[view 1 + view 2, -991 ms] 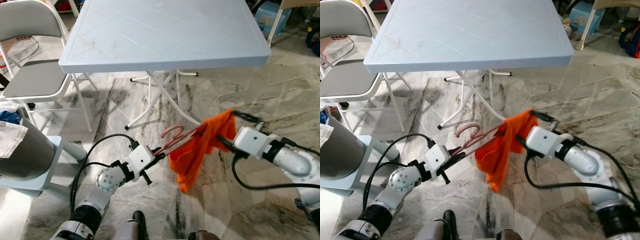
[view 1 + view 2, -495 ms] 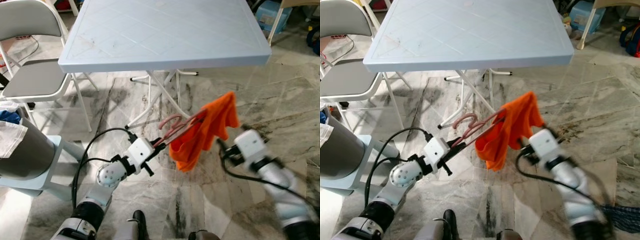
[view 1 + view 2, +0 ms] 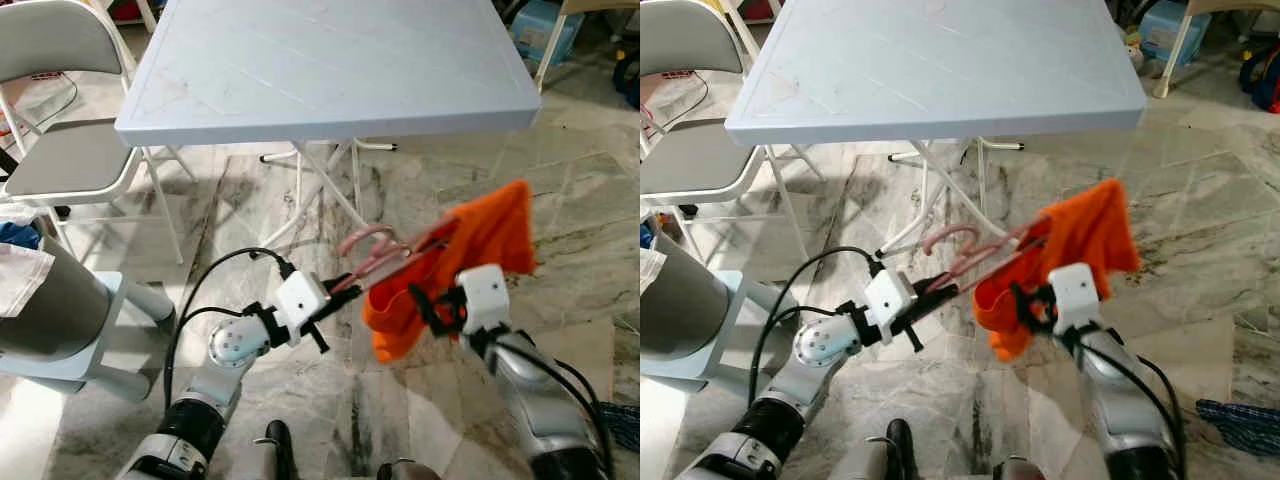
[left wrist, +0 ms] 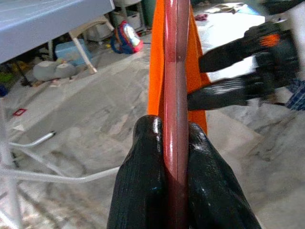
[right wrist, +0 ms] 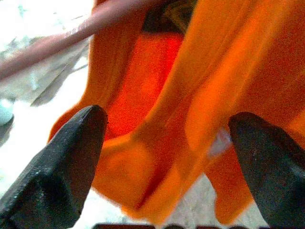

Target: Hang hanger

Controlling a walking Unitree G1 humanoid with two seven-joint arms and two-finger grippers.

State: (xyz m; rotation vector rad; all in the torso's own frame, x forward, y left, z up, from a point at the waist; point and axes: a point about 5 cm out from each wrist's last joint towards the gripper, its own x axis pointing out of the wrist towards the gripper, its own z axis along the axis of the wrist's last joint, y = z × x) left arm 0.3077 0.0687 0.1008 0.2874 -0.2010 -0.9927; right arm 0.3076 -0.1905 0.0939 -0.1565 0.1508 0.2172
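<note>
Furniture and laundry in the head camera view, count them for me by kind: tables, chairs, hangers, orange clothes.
Tables: 1, the pale blue table
Chairs: 1, the grey folding chair
Hangers: 1, the pink hanger, held by the left gripper
Orange clothes: 1, the orange cloth on the hanger, in front of the open right gripper
Total: 4

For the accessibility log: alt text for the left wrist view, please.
The left gripper is shut on a pink hanger carrying an orange cloth. The right gripper reaches in, open, beside the cloth, above a marble floor.
</note>
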